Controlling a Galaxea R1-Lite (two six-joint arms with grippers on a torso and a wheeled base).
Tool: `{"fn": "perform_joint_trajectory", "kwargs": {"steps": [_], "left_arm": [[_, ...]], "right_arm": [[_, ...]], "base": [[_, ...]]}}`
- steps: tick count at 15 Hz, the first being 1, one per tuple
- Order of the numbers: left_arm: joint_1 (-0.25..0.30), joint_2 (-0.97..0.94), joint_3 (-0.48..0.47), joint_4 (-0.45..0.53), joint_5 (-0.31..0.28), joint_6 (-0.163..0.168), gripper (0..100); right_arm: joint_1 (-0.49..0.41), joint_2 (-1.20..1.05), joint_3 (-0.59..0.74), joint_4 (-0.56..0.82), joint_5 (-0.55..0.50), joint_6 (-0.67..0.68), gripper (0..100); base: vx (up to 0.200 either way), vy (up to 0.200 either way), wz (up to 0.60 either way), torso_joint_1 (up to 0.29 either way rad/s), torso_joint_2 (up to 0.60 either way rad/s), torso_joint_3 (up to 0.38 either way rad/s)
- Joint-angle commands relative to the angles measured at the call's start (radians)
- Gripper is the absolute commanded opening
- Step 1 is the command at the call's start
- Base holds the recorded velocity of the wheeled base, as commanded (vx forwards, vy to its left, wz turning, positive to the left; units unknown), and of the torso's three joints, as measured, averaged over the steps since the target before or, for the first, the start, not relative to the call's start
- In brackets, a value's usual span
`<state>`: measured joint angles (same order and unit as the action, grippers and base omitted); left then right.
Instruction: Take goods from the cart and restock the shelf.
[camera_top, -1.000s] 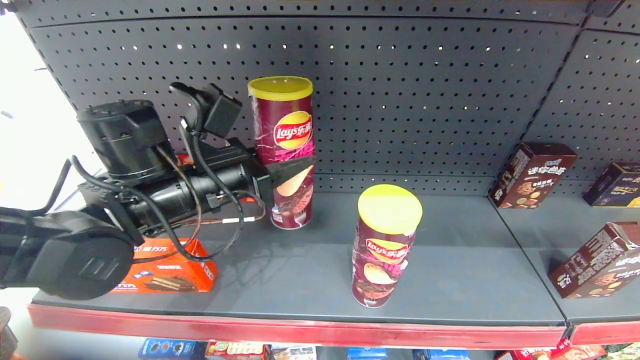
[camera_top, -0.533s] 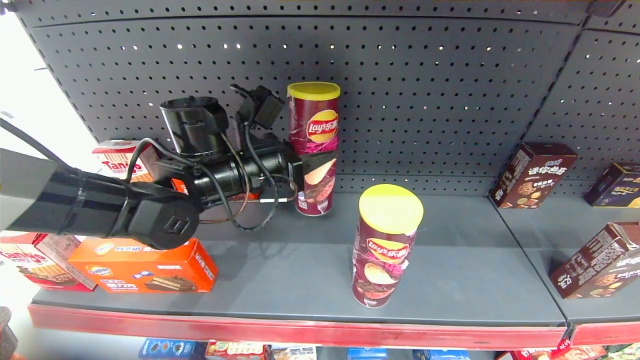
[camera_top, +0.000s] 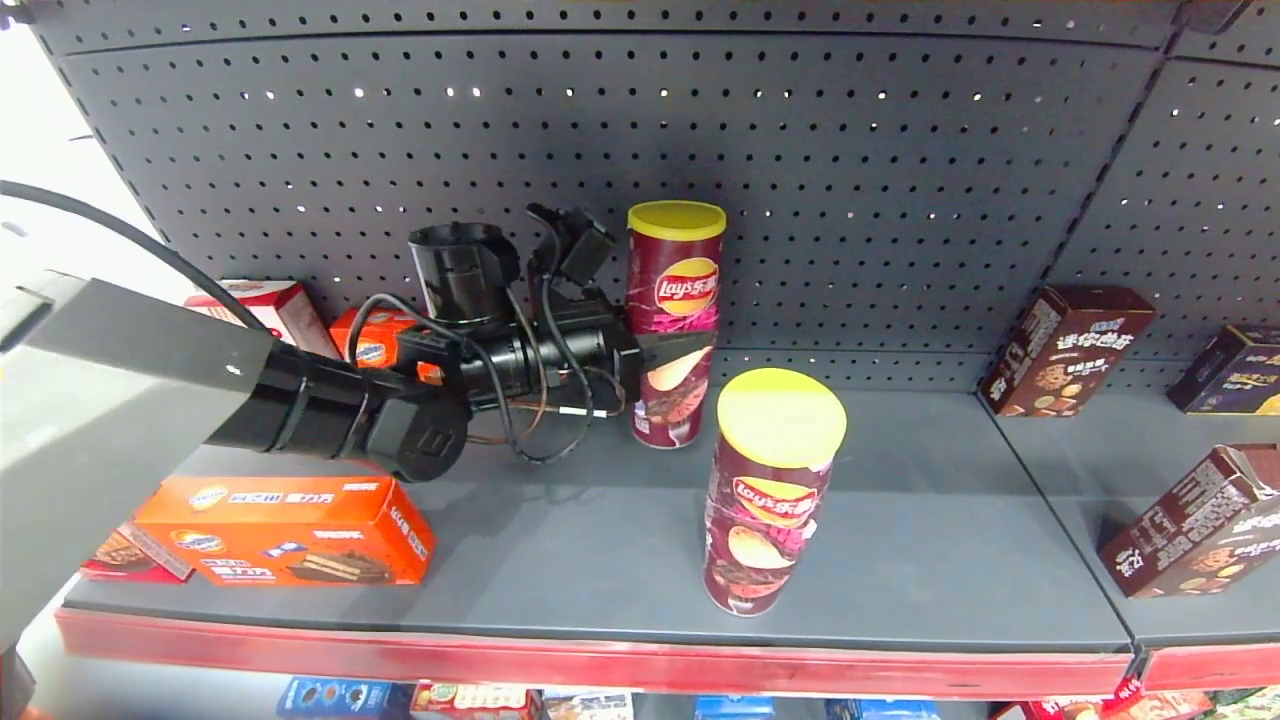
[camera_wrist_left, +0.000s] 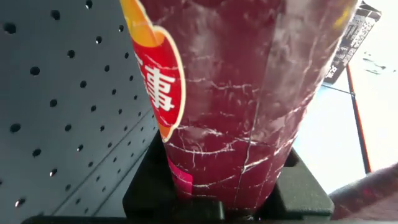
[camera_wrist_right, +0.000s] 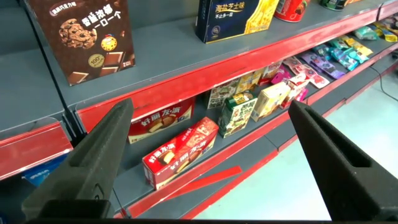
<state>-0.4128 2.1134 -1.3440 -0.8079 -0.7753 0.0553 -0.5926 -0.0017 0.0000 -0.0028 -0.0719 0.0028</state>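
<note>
A maroon chip can (camera_top: 676, 300) with a yellow lid stands upright at the back of the grey shelf (camera_top: 920, 540), close to the pegboard. My left gripper (camera_top: 672, 352) is shut on its lower half, the arm coming in from the left. I cannot tell whether its base touches the shelf. Up close, the can (camera_wrist_left: 236, 93) sits between the dark fingers (camera_wrist_left: 149, 193). A second, matching can (camera_top: 770, 490) stands in front of it and slightly right, apart from it. My right gripper (camera_wrist_right: 211, 155) is open and holds nothing, near lower shelves.
An orange box (camera_top: 290, 530) lies at the front left, with a red-and-white box (camera_top: 270, 305) behind it. Brown cookie boxes (camera_top: 1065, 350) (camera_top: 1190, 520) stand on the right-hand section. The shelf has a red front lip (camera_top: 600, 660). Snack boxes (camera_wrist_right: 180, 152) fill lower shelves.
My left arm has carried the can to the right and deeper toward the pegboard, lowering it near the shelf behind the second can. The boxes at the left are now uncovered.
</note>
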Motion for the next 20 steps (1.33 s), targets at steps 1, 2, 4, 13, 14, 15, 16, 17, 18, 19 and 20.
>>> {"fn": "perform_joint_trajectory", "kwargs": {"steps": [1,2,4,13,14,15,16,17,18,19,20], "left_arm": [[0.009,0.062,-0.06,0.001,-0.021,0.0,0],[0.022,0.086,-0.104,0.004,-0.028,-0.002,0],[0.026,0.128,-0.164,0.007,-0.041,-0.003,0],[0.023,0.198,-0.241,0.003,-0.042,0.0,0],[0.023,0.206,-0.239,0.001,-0.041,0.001,0],[0.023,0.211,-0.239,0.001,-0.041,0.008,0],[0.023,0.212,-0.241,0.001,-0.041,0.015,0],[0.022,0.223,-0.251,0.004,-0.041,0.029,0],[0.019,0.231,-0.253,0.001,-0.041,0.031,0],[0.015,0.231,-0.251,-0.001,-0.041,0.031,0],[0.014,0.232,-0.253,-0.002,-0.041,0.031,0]], "right_arm": [[0.0,0.002,0.0,0.0,0.0,0.0,100],[0.0,0.002,0.0,0.0,0.0,0.0,100],[0.0,0.002,0.0,0.0,0.0,0.0,100],[0.0,0.002,0.0,0.0,0.0,0.0,100],[-0.001,0.002,0.0,0.0,0.0,0.0,100],[0.0,0.002,0.0,0.0,0.0,0.0,100],[-0.001,0.002,0.0,0.0,0.0,0.0,100],[0.0,0.002,0.0,0.0,0.0,0.0,100],[-0.001,0.002,0.0,0.0,0.0,0.0,100],[-0.001,0.002,0.0,0.0,0.0,0.0,100],[-0.001,0.002,0.0,0.0,0.0,0.0,100]], "base": [[0.0,0.0,0.0,0.0,0.0,0.0],[0.0,0.0,0.0,0.0,0.0,0.0],[0.0,0.0,0.0,0.0,0.0,0.0],[0.0,0.0,0.0,0.0,0.0,0.0],[0.0,0.0,0.0,0.0,0.0,0.0],[0.0,0.0,0.0,0.0,0.0,0.0],[0.0,0.0,0.0,0.0,0.0,0.0],[0.0,0.0,0.0,0.0,0.0,0.0],[0.0,0.0,0.0,0.0,0.0,0.0],[0.0,0.0,0.0,0.0,0.0,0.0],[0.0,0.0,0.0,0.0,0.0,0.0]]}}
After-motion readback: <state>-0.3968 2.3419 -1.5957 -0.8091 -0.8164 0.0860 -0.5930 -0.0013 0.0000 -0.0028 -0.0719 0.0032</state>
